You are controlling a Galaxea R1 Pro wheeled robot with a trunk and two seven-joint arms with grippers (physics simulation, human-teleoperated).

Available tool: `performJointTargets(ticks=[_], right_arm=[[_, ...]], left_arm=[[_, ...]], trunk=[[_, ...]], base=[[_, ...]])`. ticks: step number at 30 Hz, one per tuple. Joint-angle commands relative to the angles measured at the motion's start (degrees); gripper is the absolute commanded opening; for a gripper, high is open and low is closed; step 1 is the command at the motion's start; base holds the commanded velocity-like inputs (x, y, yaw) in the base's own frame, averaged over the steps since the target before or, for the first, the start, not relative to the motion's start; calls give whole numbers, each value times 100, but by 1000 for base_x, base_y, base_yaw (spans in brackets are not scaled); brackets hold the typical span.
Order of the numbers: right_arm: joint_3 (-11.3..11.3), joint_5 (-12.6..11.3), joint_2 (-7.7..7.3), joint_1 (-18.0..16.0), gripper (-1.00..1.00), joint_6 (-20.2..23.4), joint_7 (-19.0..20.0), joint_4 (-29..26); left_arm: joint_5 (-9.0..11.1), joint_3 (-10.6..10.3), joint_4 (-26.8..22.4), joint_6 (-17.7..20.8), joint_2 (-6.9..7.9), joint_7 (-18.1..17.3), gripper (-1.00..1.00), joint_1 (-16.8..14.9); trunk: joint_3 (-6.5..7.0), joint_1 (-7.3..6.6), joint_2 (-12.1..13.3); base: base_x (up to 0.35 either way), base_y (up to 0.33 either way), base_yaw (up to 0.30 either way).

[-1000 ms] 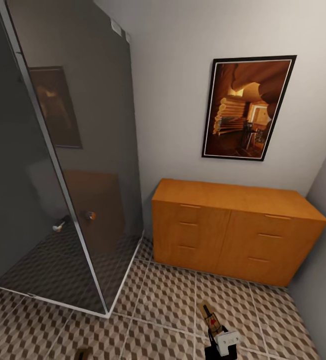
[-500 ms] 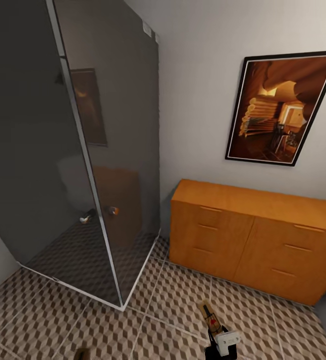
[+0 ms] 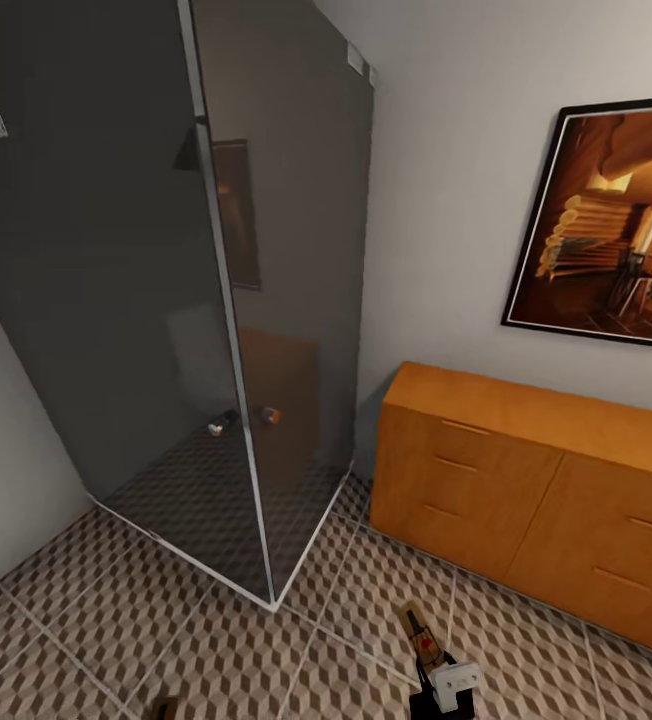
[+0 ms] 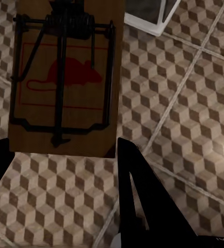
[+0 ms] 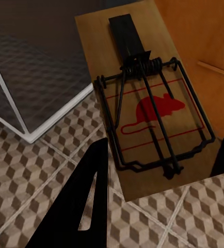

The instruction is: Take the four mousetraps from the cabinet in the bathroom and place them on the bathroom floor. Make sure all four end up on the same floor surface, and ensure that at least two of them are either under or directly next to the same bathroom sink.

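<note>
- The right gripper (image 5: 163, 181) is closed on a mousetrap (image 5: 148, 119); its two dark fingers (image 5: 89, 201) sit at the two long sides of the wooden slab, near one end.
- This trap shows a red mouse print and a dark wire spring, and it sticks out ahead of the fingers.
- In the head view the same right gripper (image 3: 436, 670) is low in the picture, with the trap (image 3: 418, 630) pointing forward from it over the tiled floor (image 3: 216, 650).
- The cabinet (image 3: 526, 490) stands ahead of this gripper and a little to its right, against the wall; all drawers look closed.
- The left gripper (image 4: 60, 160) also grips a second trap (image 4: 65, 77) by its near end; one dark finger (image 4: 138, 201) touches the side of the slab.
- Below this second trap is the floor (image 4: 184, 103) with the cube pattern.
- A dark glass shower (image 3: 166, 280) stands ahead of the left gripper, its corner frame (image 4: 153, 18) just past the trap.
- A framed picture (image 3: 606, 220) hangs on the wall above the cabinet.
</note>
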Motion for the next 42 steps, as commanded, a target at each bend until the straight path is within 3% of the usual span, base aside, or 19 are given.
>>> performJointTargets(ticks=[1,42], right_arm=[[52,-26,1,-5,-100,-15,-32,4],[52,-26,1,-5,-100,-15,-36,4]], left_arm=[[14,-51,1,-9,2,53,-100,-5],[14,-51,0,-9,2,54,-100,-5]], trunk=[[-12,3,-12],[-12,3,-12]], base=[[0,0,255],[0,0,243]])
